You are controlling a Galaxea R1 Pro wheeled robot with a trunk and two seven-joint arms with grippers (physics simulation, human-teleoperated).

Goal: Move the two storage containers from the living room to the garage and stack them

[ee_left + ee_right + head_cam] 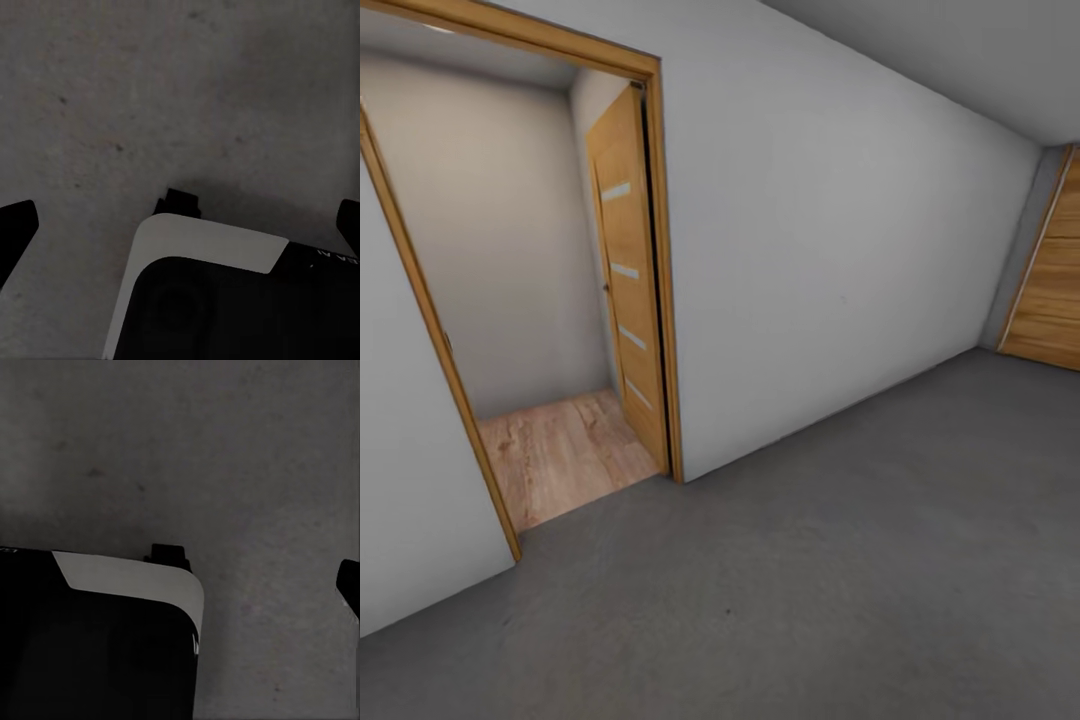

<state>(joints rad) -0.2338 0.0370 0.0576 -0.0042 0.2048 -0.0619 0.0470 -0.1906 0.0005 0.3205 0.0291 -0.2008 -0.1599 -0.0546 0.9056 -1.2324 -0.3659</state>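
The storage containers and the living room are out of view. I stand in the garage on its dark grey floor (pixel 840 560), facing a white wall (pixel 830 260). My left gripper (pixel 182 225) hangs over the grey floor (pixel 150 97), open and empty, with one black fingertip (pixel 15 232) at each side of the left wrist view. My right gripper (pixel 180 585) also hangs above the floor (pixel 225 450). One of its fingertips (pixel 349 585) sits at the picture's edge, and nothing is held there.
A wood-framed doorway (pixel 540 300) at the left leads onto light wood planks (pixel 565 450), its door (pixel 630 290) swung open inward. A wide plank door (pixel 1055 290) stands at the far right. My white-and-black base (pixel 225 300) (pixel 97 637) shows under both grippers.
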